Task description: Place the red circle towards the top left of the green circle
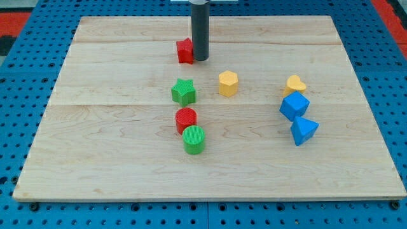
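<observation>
**A:** Nearest the lens, low and centre-left on the wooden board (95,172): the green circle (194,139), with the red circle (186,119) touching its upper-left edge. Isn't the job as good as done?

**B:** By my reading, nearly. The red circle already sits up and slightly left of the green one, but more above than beside. A light nudge toward the frame's left would make the placement clearer.

**A:** And the rod?

**B:** My tip (200,59) stands well apart from both, in the upper centre of the frame, pressed against the right side of a red star. There is no pincer on this arm, only the bare rod, so it opens on nothing and holds nothing.

**A:** Sweep left to right, what stands in the way?

**B:** The green star (183,91) lies just above the red circle, close enough to be bumped. Right of it sits the yellow hexagon (227,83). Far right, a yellow heart (294,84), a blue cube (294,105) and a blue triangle (304,130) cluster together, out of play.

**A:** So the careful route?

**B:** Come down between star and hexagon, meet the red circle on its right flank, and push gently left, without dragging the green circle along.
</observation>
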Tool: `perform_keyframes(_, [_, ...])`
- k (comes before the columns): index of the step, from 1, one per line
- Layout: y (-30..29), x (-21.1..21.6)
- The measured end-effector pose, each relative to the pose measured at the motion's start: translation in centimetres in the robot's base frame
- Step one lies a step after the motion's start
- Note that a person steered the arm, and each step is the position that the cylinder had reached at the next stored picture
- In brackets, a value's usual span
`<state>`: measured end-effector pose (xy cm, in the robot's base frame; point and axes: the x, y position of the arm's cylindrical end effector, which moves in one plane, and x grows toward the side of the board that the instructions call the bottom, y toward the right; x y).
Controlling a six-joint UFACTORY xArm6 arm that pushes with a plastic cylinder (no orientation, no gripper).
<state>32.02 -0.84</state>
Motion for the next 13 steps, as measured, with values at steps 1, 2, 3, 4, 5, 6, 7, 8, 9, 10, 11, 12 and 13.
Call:
perform_keyframes(1, [0.0, 1.0])
perform_keyframes(2, [-0.2, 4.8])
perform_keyframes(3, [-1.2, 8.5])
perform_keyframes(4, [-1.1, 8.6])
perform_keyframes(5, [0.3, 8.7])
perform_keyframes(6, [0.6, 12.1])
perform_keyframes(7, [0.6, 12.9])
perform_keyframes(8, [0.3, 12.9])
perform_keyframes(9, [-3.0, 12.6])
perform_keyframes(10, [-6.9, 12.5])
perform_keyframes(11, [-10.5, 12.4])
perform_keyframes(12, [-13.6, 11.6])
perform_keyframes(13, [-14.8, 11.5])
